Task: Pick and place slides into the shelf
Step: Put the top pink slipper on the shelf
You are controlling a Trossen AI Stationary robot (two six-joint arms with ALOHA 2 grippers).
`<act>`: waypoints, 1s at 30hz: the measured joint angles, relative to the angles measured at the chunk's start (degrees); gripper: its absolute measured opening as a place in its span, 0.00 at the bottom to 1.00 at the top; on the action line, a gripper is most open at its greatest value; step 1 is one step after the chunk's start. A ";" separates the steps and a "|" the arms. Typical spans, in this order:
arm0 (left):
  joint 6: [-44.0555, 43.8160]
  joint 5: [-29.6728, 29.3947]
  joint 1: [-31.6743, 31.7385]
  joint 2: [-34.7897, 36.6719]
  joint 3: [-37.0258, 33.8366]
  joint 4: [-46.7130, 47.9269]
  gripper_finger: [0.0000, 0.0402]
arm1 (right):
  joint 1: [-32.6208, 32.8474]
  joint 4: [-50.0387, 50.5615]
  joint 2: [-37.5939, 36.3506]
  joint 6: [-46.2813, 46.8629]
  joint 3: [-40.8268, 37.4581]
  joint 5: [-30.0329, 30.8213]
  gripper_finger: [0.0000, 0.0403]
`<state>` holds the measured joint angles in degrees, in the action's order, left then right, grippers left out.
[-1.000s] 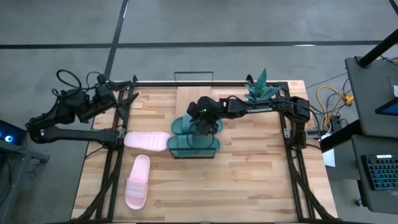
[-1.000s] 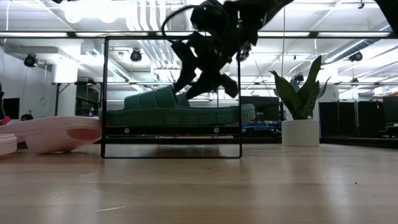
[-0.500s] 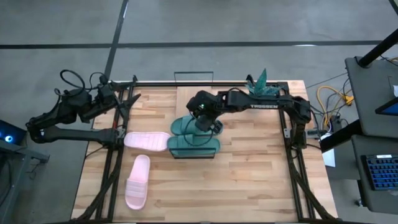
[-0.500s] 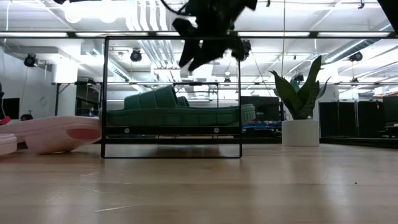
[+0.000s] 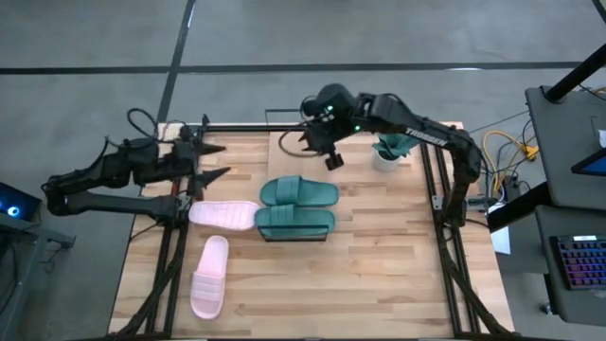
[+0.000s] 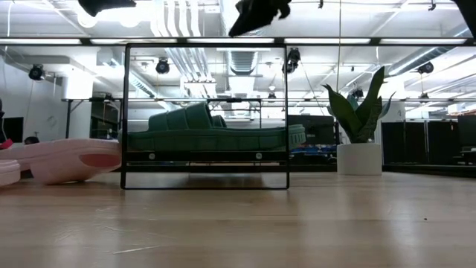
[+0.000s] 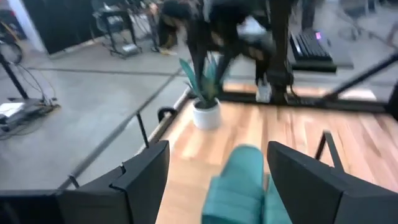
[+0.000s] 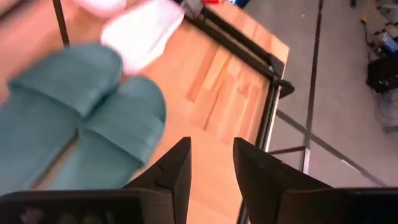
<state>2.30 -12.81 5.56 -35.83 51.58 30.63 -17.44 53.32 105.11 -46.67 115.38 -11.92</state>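
Two dark teal slides (image 5: 298, 191) (image 5: 294, 223) lie side by side on the shelf (image 6: 208, 158), a low board in a thin black frame (image 5: 294, 239). In the low view they rest on it soles down (image 6: 201, 134). One pale pink slide (image 5: 222, 213) lies just left of the shelf, another (image 5: 210, 277) nearer the near edge. My right gripper (image 5: 317, 144) hangs open high above the table's far part, clear of the slides (image 8: 81, 118). My left gripper (image 5: 210, 162) is open and raised at the far left, its fingers pointing toward the teal slides (image 7: 239, 186).
A small potted plant (image 5: 393, 142) stands at the far right, close under my right arm. A black metal bracket (image 5: 294, 114) sits at the far edge. Bare wood lies right of the shelf and along the near edge (image 5: 379, 275).
My right gripper has risen off the far teal slide and swung toward the table's far edge, turning as it went. Both teal slides have stayed where they were. My left gripper has moved rightward toward the slides.
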 joint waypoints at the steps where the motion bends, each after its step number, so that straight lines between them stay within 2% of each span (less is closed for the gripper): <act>1: 0.06 0.38 -0.04 -0.52 -0.13 0.99 0.64 | -0.44 -0.04 -0.61 1.21 -0.02 -0.45 0.27; 6: -2.09 0.49 -0.11 -2.96 -0.18 12.84 0.64 | -1.52 -0.35 -3.85 5.07 -1.89 -0.28 0.27; 15: -11.34 1.34 -1.43 -7.38 -0.51 32.49 0.64 | -1.61 -1.64 -7.36 5.16 -6.57 -0.11 0.27; 22: -13.58 1.46 -1.44 -13.25 -0.51 35.80 0.64 | -1.72 -3.33 -7.38 5.77 -9.97 -0.07 0.27; 26: -14.03 8.53 -0.06 -17.00 -1.04 35.81 0.64 | -1.72 -4.66 -7.31 5.73 -11.94 -0.07 0.27; 30: -13.98 9.44 0.19 -20.48 -1.48 38.19 0.64 | -1.72 -5.09 -7.27 4.52 -13.49 -0.07 0.27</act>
<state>-11.68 -3.37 5.75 -56.31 50.10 68.82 -19.17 48.23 97.84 -42.15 101.89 -11.99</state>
